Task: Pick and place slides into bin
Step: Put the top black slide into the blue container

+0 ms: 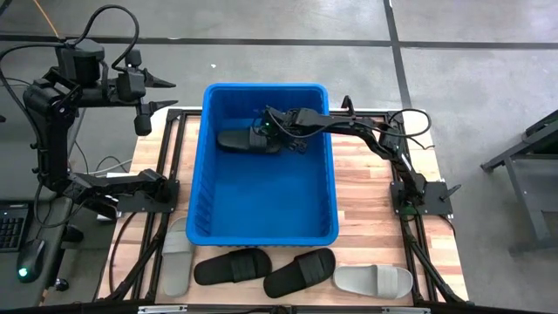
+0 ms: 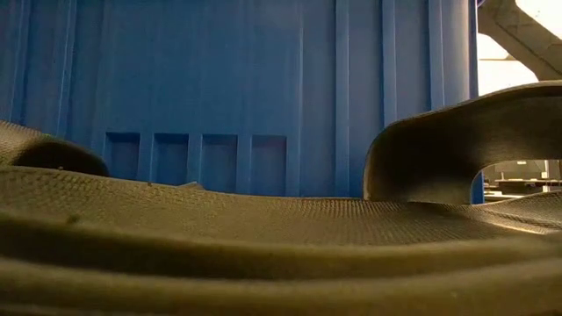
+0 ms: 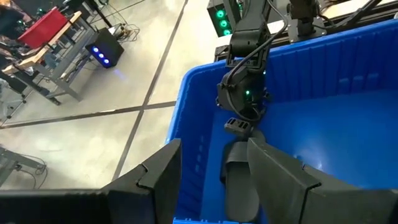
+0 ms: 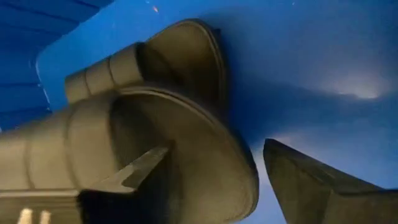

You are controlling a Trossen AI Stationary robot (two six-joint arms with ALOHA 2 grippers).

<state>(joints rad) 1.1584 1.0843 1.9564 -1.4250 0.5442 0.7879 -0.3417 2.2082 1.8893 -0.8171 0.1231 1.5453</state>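
Observation:
The blue bin stands mid-table. A black slide lies on the bin's floor at its far left end; it also shows in the left wrist view. My right gripper reaches down into the bin from the right and is open, its fingers on either side of that slide's rounded end. My left gripper is open and empty, by the bin's left wall. Two black slides and two light grey slides lie on the table at the bin's near side. My right gripper is open around the black slide's rounded end. One finger lies close against the slide's top side; whether it touches I cannot tell. The other finger stands apart from it, with bin floor showing between. The slide rests on the bin floor.
The bin's ribbed near wall rises right behind the black slide that lies nearest the low camera. Black frame rails run along both sides of the wooden table top. The bin's near half holds nothing.

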